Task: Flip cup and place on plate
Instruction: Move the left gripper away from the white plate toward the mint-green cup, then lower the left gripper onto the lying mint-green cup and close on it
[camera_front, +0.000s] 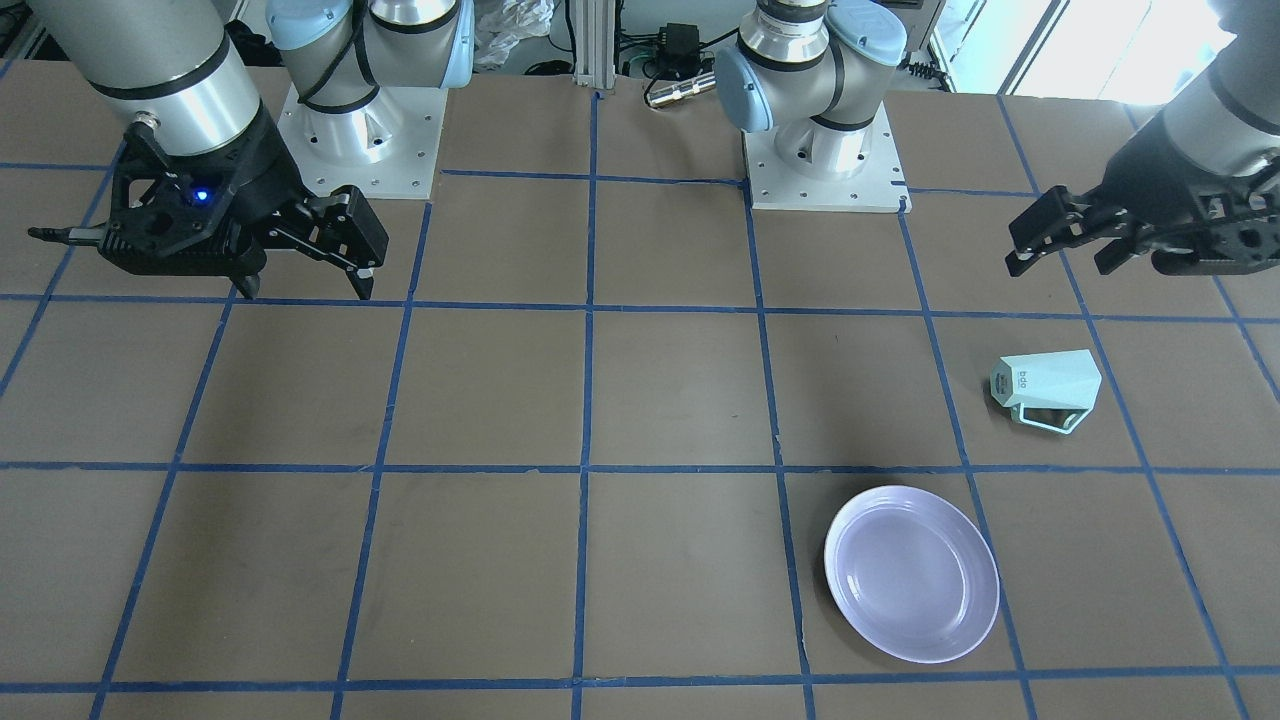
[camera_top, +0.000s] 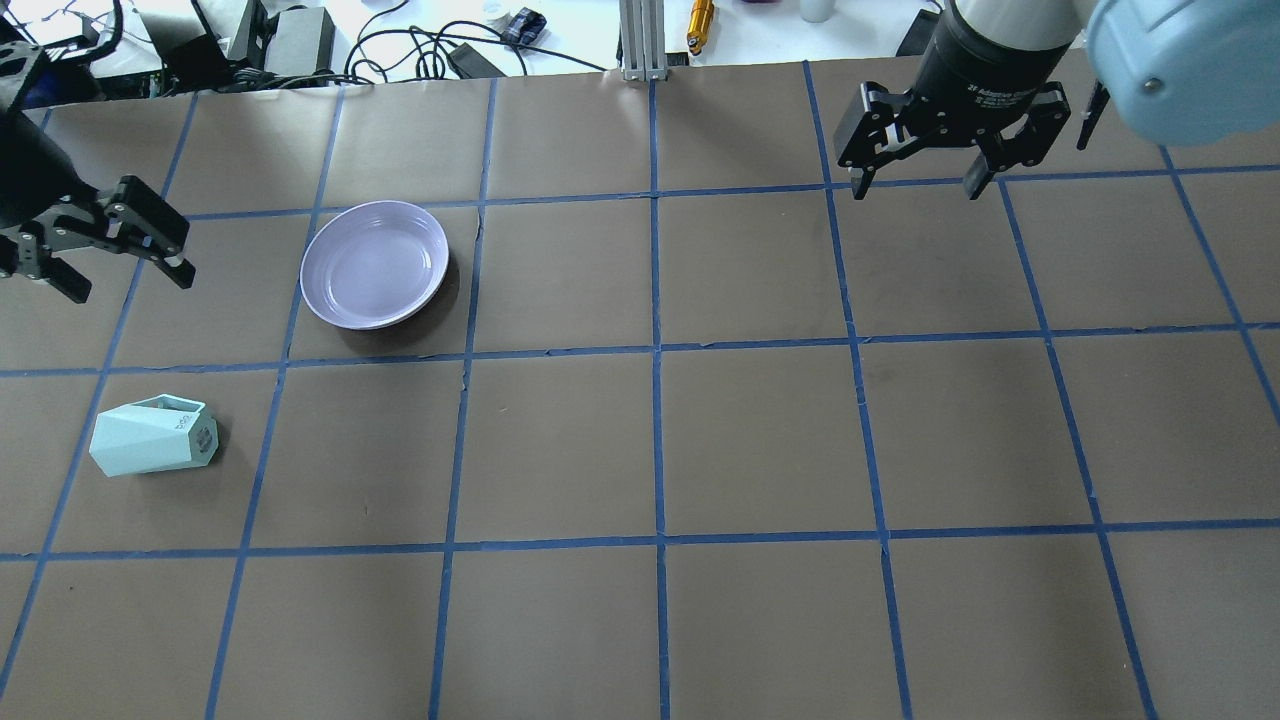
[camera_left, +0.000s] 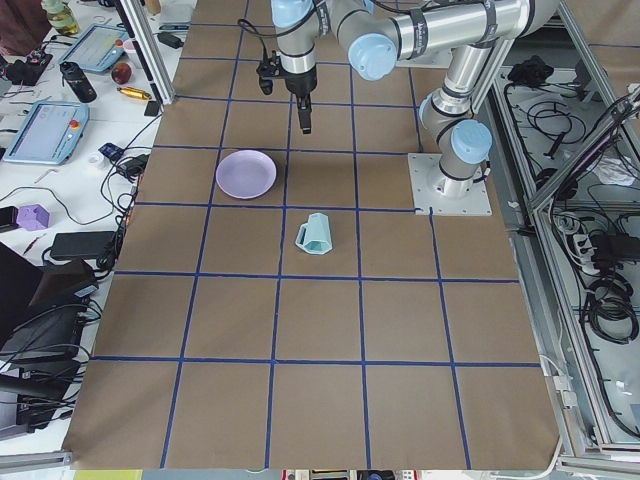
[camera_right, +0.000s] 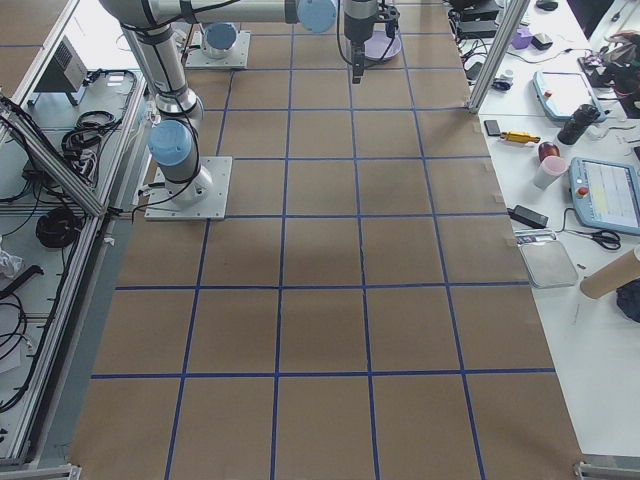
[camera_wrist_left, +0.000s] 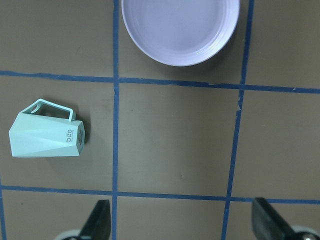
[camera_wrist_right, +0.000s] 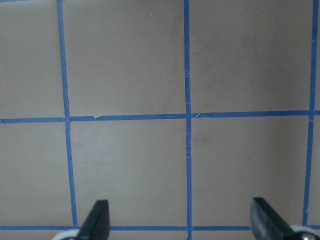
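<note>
Plainly, the cup (camera_top: 150, 440) lies on its side on the table (camera_top: 760, 430), off the plate (camera_top: 375, 263), which sits empty at about the cup's two o'clock in the overhead view. The cup's long axis runs nine to three: rim toward nine, lettered base toward three, handle on the twelve side. The left gripper (camera_top: 127, 284) hangs near, at the cup's twelve o'clock, fingers spread and empty. The right gripper (camera_top: 915, 187), likewise spread and empty, is well apart toward two. I judge the left arm better placed to reach.
</note>
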